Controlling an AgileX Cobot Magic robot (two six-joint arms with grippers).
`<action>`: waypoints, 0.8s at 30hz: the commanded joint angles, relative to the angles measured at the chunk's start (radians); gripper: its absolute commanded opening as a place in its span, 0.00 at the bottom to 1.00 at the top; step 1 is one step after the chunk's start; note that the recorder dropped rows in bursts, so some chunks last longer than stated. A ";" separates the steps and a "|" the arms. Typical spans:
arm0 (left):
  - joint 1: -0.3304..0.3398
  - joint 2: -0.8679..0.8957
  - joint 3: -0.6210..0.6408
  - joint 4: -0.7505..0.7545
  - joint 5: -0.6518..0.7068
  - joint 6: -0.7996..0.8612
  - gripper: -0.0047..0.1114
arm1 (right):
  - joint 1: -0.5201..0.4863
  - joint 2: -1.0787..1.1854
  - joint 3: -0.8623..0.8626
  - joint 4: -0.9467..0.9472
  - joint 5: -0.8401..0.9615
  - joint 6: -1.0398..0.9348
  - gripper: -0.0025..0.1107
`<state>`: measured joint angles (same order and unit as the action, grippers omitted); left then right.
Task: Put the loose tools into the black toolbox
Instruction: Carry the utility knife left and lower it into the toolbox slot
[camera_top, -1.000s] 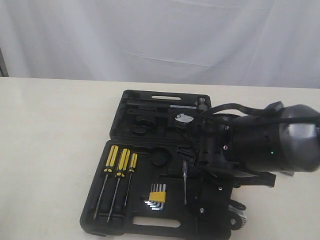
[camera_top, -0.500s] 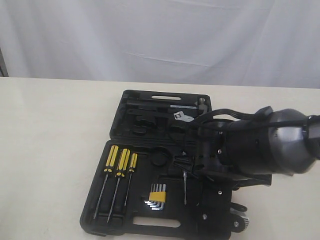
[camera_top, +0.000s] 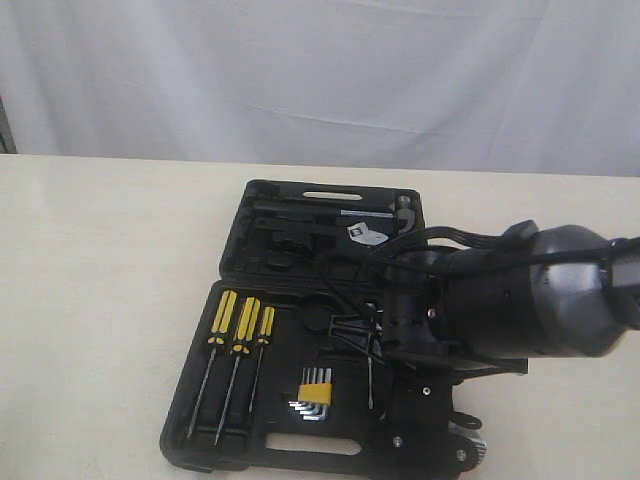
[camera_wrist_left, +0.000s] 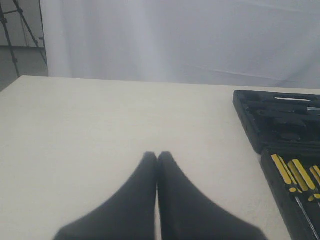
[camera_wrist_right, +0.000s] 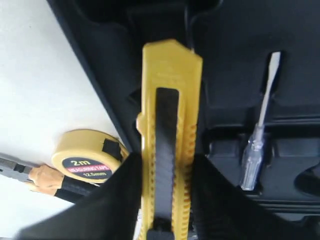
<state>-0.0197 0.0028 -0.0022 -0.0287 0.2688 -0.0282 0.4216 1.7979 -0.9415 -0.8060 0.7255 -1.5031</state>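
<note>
My right gripper (camera_wrist_right: 167, 159) is shut on the yellow-black utility knife (camera_wrist_right: 170, 100), one finger on each long side. It holds the knife lengthwise just above the right part of the open black toolbox (camera_top: 190, 405). In the exterior view my right arm (camera_top: 500, 310) hides the knife. The round yellow tape measure (camera_wrist_right: 85, 160) lies on the table just outside the toolbox wall (camera_wrist_right: 95, 75). The pliers (camera_wrist_right: 47, 179), with black-orange handles, lie against it. My left gripper (camera_wrist_left: 157, 156) is shut and empty over bare table, well away from the toolbox (camera_wrist_left: 250, 115).
Three yellow-black screwdrivers (camera_top: 240, 330) and a hex key set (camera_top: 315, 392) sit in the toolbox base. A thin clear-handled screwdriver (camera_wrist_right: 255, 150) lies in a slot beside the knife. The flat-open lid holds a wrench (camera_top: 365, 235). A white curtain hangs behind the table.
My right arm has shifted left and a little lower over the toolbox base, covering more of its right side. The tools in the tray have not moved.
</note>
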 joint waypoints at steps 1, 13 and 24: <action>-0.002 -0.003 0.002 -0.006 -0.001 -0.001 0.04 | 0.001 0.000 0.002 0.000 -0.002 -0.001 0.02; -0.002 -0.003 0.002 -0.006 -0.001 -0.001 0.04 | 0.001 0.000 0.002 0.011 0.054 -0.001 0.07; -0.002 -0.003 0.002 -0.006 -0.001 -0.001 0.04 | 0.001 0.000 0.002 0.011 -0.007 -0.001 0.49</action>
<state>-0.0197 0.0028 -0.0022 -0.0287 0.2688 -0.0282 0.4216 1.7979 -0.9415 -0.8000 0.7288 -1.5011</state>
